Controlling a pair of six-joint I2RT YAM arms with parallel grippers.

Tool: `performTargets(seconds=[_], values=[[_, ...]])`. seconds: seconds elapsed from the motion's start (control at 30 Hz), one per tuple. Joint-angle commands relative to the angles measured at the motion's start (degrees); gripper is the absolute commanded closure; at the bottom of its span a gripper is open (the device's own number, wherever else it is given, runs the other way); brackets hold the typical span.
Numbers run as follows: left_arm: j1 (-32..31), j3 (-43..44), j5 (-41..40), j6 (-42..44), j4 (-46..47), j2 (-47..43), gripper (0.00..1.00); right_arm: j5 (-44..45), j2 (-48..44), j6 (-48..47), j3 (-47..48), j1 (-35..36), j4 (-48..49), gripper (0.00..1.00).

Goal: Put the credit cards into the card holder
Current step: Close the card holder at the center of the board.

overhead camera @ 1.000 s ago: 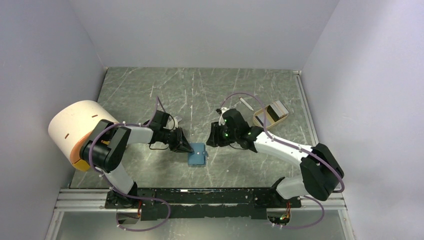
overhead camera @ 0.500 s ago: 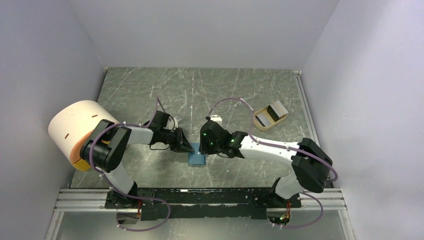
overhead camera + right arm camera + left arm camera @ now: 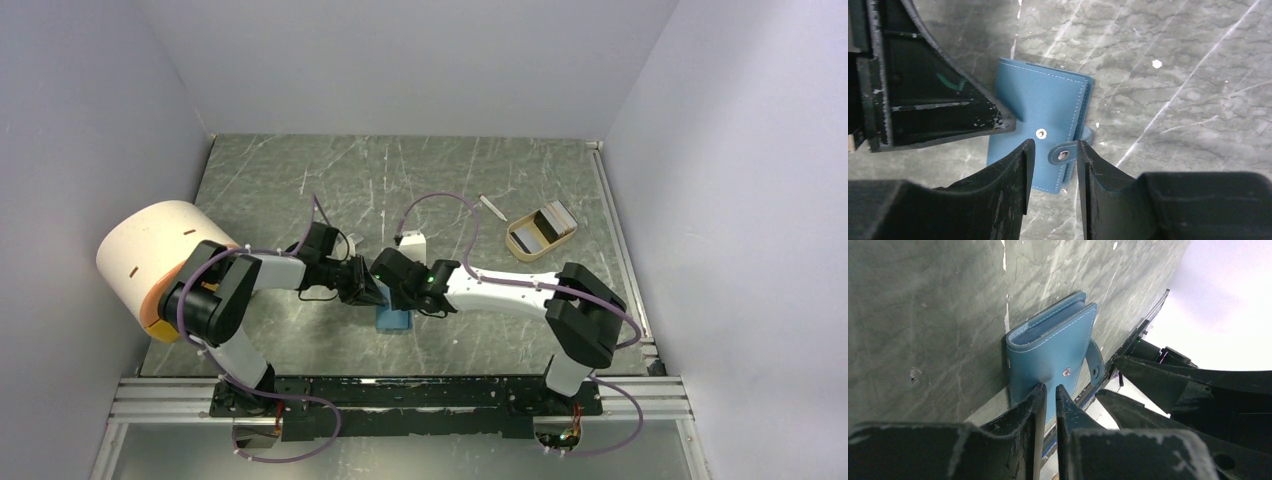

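**A:** Right wrist view: where is the card holder (image 3: 1038,107)?

**B:** Closed, flat on the bench (image 3: 1173,75), directly under the right claw (image 3: 1054,145). Its long axis runs away from the camera. The snap tab (image 3: 1063,154) sits in that claw's half-open gap, not gripped.

**A:** And the left claw (image 3: 1050,389)?

**B:** Nearly pinched together, empty, tips pressing the cover from the opposite side.

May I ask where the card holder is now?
Top view: the card holder lies front-centre on the table, where left gripper and right gripper meet.
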Motion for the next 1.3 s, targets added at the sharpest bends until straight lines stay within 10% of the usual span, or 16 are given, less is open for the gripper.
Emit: performTargets(seconds=[0.0,1.27], values=[[-0.2,-1.2,-0.7,1.1,-1.0,-1.6,0.81,4.5,1.3,1.3,1.9,0.8,-4.1,0.60],[0.1,-0.2,-5.5,4.5,-8.6,-5.0,0.80,-0.8,-1.2,-1.1,-2.2,0.6,4.6,1.00]])
